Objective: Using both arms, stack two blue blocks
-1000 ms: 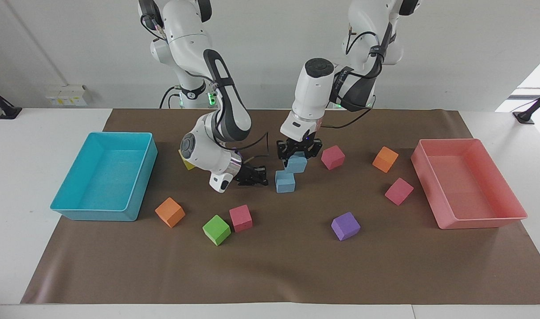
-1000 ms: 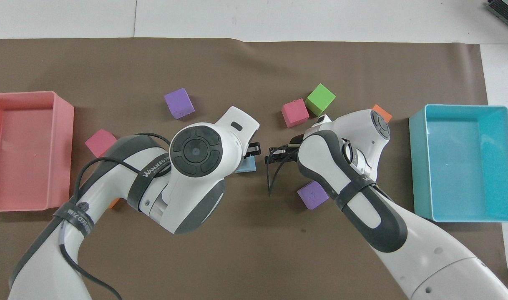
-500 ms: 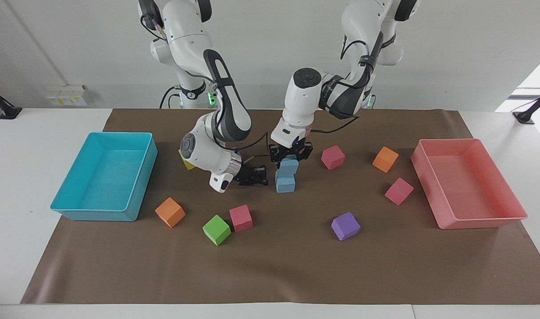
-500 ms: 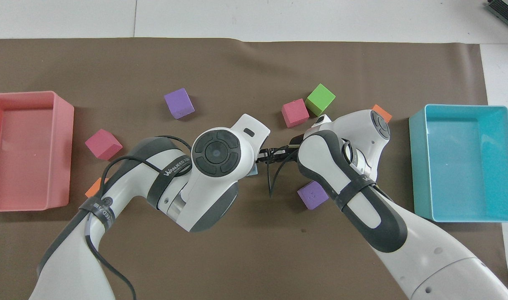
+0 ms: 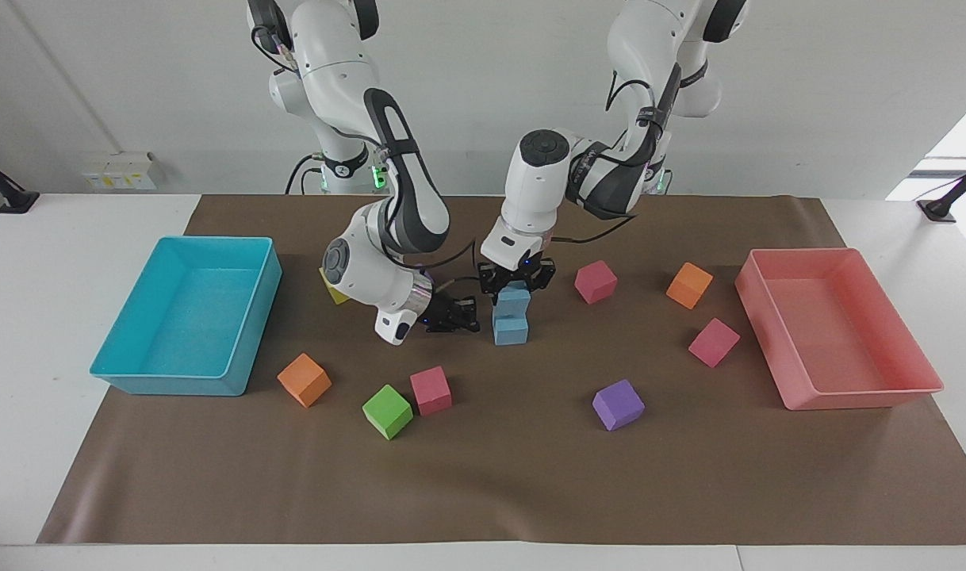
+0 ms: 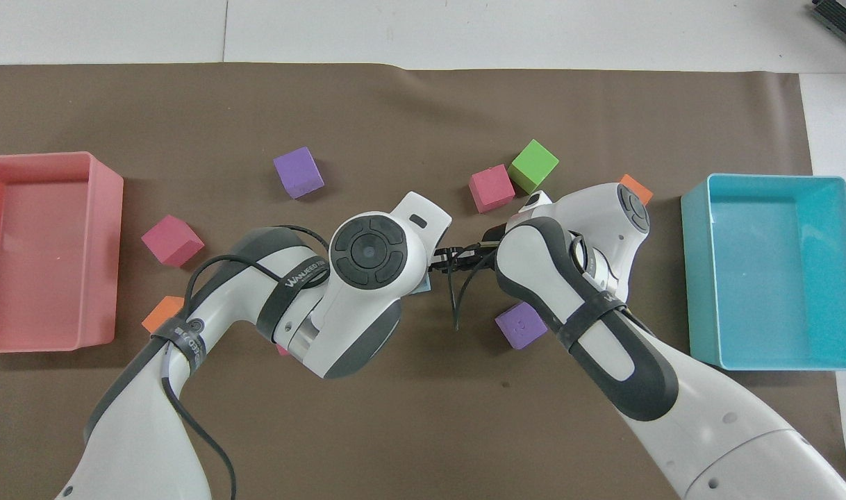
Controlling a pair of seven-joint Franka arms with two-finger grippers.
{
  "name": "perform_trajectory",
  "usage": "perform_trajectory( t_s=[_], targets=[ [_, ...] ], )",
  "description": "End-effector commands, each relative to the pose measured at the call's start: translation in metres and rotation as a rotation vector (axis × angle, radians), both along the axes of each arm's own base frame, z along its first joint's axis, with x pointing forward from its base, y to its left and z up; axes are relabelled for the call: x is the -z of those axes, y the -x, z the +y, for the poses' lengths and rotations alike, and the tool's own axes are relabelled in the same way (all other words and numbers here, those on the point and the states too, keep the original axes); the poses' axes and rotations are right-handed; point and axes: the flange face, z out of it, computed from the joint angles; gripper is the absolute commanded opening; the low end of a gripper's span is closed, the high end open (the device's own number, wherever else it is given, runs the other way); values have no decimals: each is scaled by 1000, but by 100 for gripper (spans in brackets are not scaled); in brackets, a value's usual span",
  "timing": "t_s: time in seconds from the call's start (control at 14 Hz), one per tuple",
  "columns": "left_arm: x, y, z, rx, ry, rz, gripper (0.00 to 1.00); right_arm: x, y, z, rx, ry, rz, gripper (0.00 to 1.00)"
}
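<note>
Two blue blocks stand one over the other at the middle of the mat. The lower blue block point(image 5: 511, 330) rests on the mat. The upper blue block point(image 5: 513, 300) sits squarely above it, and I see no gap between them. My left gripper point(image 5: 515, 287) comes straight down and is shut on the upper block. My right gripper point(image 5: 463, 318) slants down low beside the lower block, shut on nothing, its tips close to the block's side. In the overhead view the left hand point(image 6: 367, 251) covers the stack except for a blue sliver point(image 6: 425, 282).
A turquoise tray point(image 5: 170, 385) stands at the right arm's end and a pink tray point(image 5: 856, 396) at the left arm's end. Loose cubes lie around: orange point(image 5: 304, 379), green point(image 5: 387, 411), pink point(image 5: 431, 390), purple point(image 5: 618, 404), pink point(image 5: 713, 342), orange point(image 5: 689, 285), pink point(image 5: 595, 281).
The left gripper has carried the upper blue block sideways toward the right arm's end, from offset to squarely over the lower block. The right gripper has stayed put.
</note>
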Motion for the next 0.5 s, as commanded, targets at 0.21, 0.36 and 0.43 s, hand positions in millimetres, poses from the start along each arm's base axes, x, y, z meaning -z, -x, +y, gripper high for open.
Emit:
perform_trajectory(
  t_s=[0.21,0.36,0.43],
  targets=[
    [2,-9,-9,-15,-10,-22,47,0,4,-4,-9,-31,-17,0],
    [-2,-13,-9,-12,-15,-31,47,0,4,-4,-9,-31,-17,0],
    [-1,-13,-9,-6,-23,-37,47,0,4,-4,-9,-31,-19,0]
  ],
)
